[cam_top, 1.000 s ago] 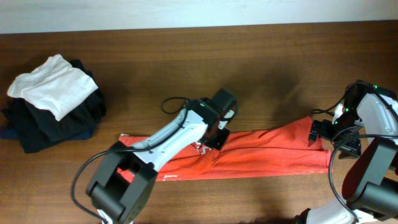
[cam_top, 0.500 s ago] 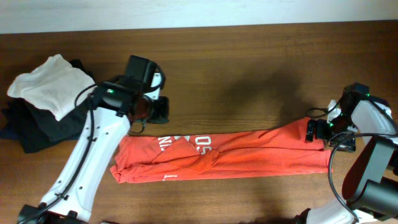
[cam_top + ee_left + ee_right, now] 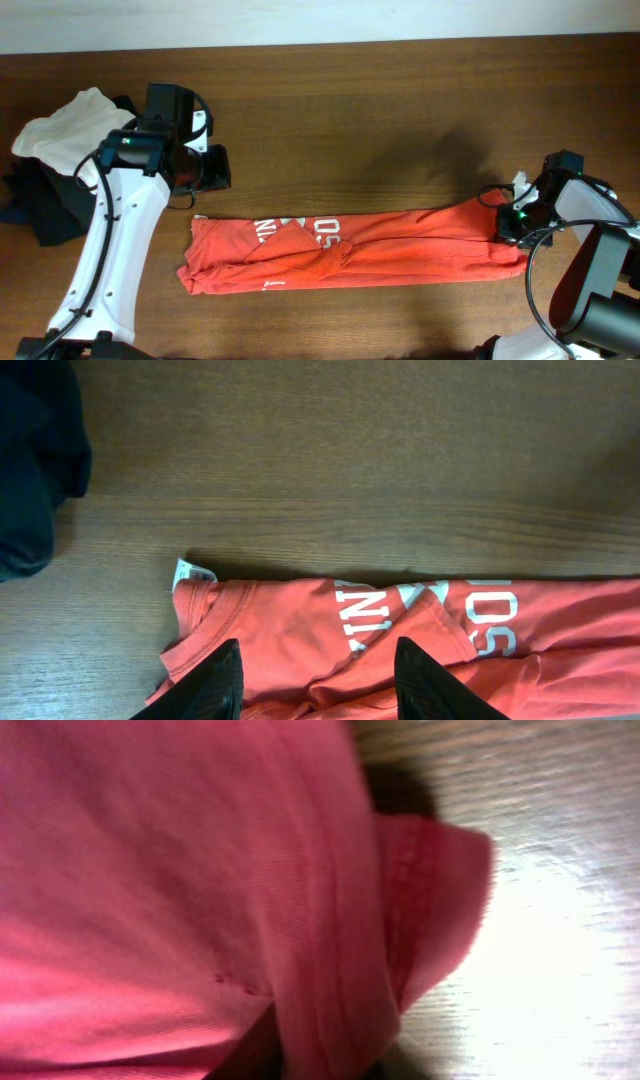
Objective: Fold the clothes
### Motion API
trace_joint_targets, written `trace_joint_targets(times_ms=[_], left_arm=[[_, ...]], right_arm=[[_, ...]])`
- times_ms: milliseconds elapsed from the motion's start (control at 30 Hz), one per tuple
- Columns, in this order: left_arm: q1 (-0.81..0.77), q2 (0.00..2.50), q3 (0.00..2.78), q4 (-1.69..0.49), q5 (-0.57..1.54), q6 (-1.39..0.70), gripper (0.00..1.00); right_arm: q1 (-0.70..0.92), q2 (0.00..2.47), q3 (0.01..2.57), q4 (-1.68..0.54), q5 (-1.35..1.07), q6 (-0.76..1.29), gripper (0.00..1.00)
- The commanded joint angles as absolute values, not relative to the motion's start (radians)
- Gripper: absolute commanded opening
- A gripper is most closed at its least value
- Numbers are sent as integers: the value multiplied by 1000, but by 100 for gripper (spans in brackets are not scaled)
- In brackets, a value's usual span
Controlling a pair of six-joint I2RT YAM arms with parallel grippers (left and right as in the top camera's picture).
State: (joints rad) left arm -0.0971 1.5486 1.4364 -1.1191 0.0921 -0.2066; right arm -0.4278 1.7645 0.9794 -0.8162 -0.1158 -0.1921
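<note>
Arms apart: left claw (image 3: 318, 680) hangs open near T-shirt (image 3: 400, 250), right claw (image 3: 512, 222) at its end, grip unclear.

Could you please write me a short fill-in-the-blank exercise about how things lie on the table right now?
1. The left hand is open and holds ___.
2. The T-shirt lies on the table as a long band, its neck tag at the end on the robot's ___ side.
3. The white garment rests on a pile of ___ clothes.
4. The lettering on the T-shirt is ___.

Missing words: nothing; left; black; white.
</note>
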Motion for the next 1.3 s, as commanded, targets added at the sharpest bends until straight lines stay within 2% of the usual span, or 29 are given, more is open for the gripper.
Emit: trace_joint_targets(times_ms=[0,33,233,467,567,867,1000,1267], left_arm=[[-84,1535,1446,-1127,88,-213,49],[-84,1535,1446,-1127,88,-213,49],[-84,1535,1446,-1128,89,-213,50],[-84,1535,1446,-1127,89,-213,52],[-84,1535,1446,-1128,89,-213,55],[-84,1535,1444,-1139,89,-213,55],[-84,1535,1444,-1139,89,-213,55],[-84,1535,1444,-1139,89,-213,56]], right_arm=[[-433,1792,999,-842,-139,-205,10],[-434,1792,1018,-855,-135,-205,4],[-433,1792,1304,-1076,-43,-158,4],[-378,1792,1610,-1323,-109,-141,4],[-300,1791,1615,-1373,-109,-141,4],[27,1792,1540,-1424,-108,-131,4],[132,1792,1434,-1370,-110,-25,4],[244,1792,1308,-1200,-229,41,5]])
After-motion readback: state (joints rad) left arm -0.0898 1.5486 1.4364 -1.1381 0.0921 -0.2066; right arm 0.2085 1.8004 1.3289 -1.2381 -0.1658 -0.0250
